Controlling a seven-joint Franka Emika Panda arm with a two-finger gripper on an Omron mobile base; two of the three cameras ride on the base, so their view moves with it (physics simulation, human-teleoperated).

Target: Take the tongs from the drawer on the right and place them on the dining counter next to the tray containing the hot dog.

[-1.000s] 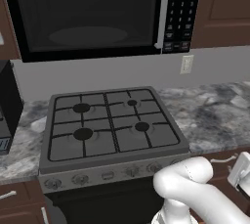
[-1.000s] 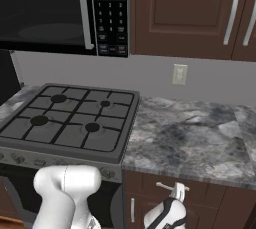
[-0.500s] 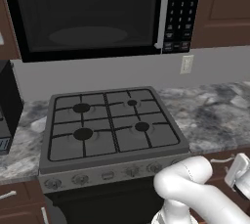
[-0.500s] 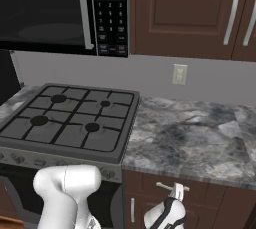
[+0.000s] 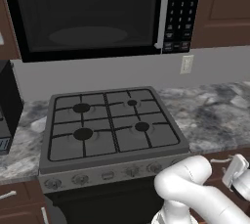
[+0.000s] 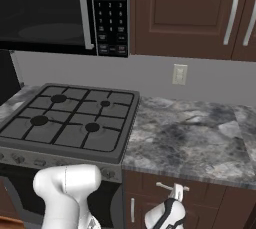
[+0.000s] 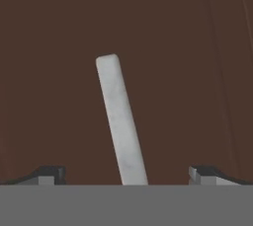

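Dark brown cabinets and a black microwave (image 6: 60, 13) hang above a gas stove (image 6: 70, 123) flanked by a grey marbled counter (image 6: 195, 138). Below that counter, right of the stove, sits the drawer (image 7: 163, 47), its silver bar handle (image 7: 121, 121) running between the hand's (image 7: 126, 174) two dark fingertips (image 7: 49, 174), which stand wide apart on either side of it, gripping nothing. From the right base camera, the hand (image 6: 176, 193) sits right at the handle (image 6: 167, 187).
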